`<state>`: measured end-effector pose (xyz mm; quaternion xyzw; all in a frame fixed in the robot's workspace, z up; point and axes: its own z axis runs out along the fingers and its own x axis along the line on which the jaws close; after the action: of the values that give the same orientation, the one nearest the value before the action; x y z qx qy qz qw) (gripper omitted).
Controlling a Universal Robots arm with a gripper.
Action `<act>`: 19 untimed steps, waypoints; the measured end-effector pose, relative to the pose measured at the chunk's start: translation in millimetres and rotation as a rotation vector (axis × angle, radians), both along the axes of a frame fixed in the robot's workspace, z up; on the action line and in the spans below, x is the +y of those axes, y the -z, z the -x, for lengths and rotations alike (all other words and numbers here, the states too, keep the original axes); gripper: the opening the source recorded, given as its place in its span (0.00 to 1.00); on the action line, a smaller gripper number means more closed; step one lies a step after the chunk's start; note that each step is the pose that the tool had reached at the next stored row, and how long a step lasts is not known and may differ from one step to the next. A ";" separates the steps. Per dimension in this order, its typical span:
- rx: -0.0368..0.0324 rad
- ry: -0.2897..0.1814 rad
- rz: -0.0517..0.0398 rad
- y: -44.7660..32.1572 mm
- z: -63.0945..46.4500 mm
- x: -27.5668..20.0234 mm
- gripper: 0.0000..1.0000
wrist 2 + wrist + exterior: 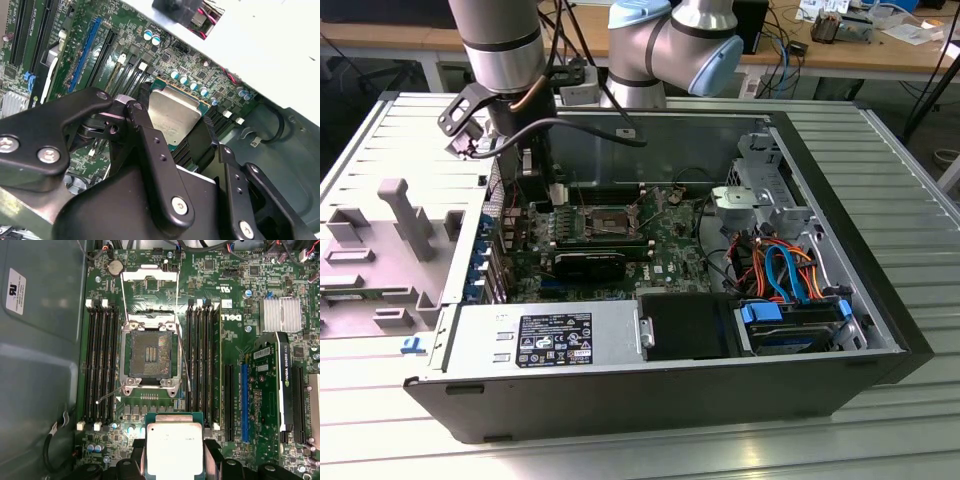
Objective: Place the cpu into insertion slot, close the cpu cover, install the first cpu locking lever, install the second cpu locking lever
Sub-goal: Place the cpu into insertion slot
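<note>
The cpu (174, 449), silver top facing the camera, is pinched by two opposite edges in my hand (174, 462), which is closed on it. I judge the edge grip keeps the underside contacts untouched and the chip level. In the first wrist view it hangs over the board just short of the insertion slot (149, 356), apart from it. The slot's contact field is bare. The cpu cover (149, 295) lies folded back on the far side, so the opening is free, and a thin locking lever (184, 360) stands unlatched beside the rim. Memory slots (102, 365) flank the socket, with a black expansion card (270, 385) further out. The open computer case (620, 400) rests on the ribbed counter (890, 420).
</note>
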<state>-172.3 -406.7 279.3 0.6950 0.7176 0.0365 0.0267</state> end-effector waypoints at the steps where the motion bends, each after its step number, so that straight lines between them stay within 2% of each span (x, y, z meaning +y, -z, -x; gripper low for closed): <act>1: 0.0001 0.000 0.0001 0.0 0.3 0.0 0.55; 10: 0.0001 0.000 0.0001 0.4 4.9 0.2 0.55; 19: 0.0001 0.000 0.0000 5.0 -1.8 5.3 0.55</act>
<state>-170.5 -401.4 274.3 0.6950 0.7176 0.0364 0.0267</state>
